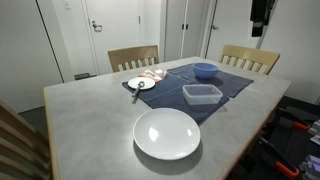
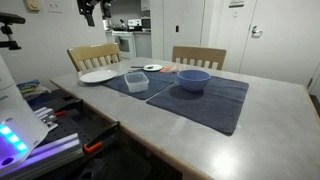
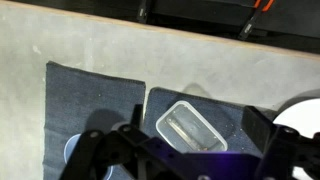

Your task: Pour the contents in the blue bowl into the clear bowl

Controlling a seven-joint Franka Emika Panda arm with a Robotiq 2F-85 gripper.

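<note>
The blue bowl (image 1: 205,70) stands on a dark blue placemat (image 1: 228,82) at the table's far side, and it shows in both exterior views (image 2: 193,80). Its contents are too small to make out. The clear bowl (image 1: 202,95) sits on the neighbouring mat, a short way from the blue bowl (image 2: 136,80). My gripper (image 1: 260,15) hangs high above the table, apart from both bowls (image 2: 90,10). In the wrist view its fingers (image 3: 178,135) are spread wide and empty, with the clear bowl (image 3: 190,130) far below between them. The blue bowl (image 3: 68,150) is mostly hidden behind a finger.
A large white plate (image 1: 167,133) lies near the table's front edge. A small white saucer (image 1: 141,84) with a utensil and a reddish packet (image 1: 155,74) sits at the back. Two wooden chairs (image 1: 133,55) (image 1: 250,57) stand behind the table.
</note>
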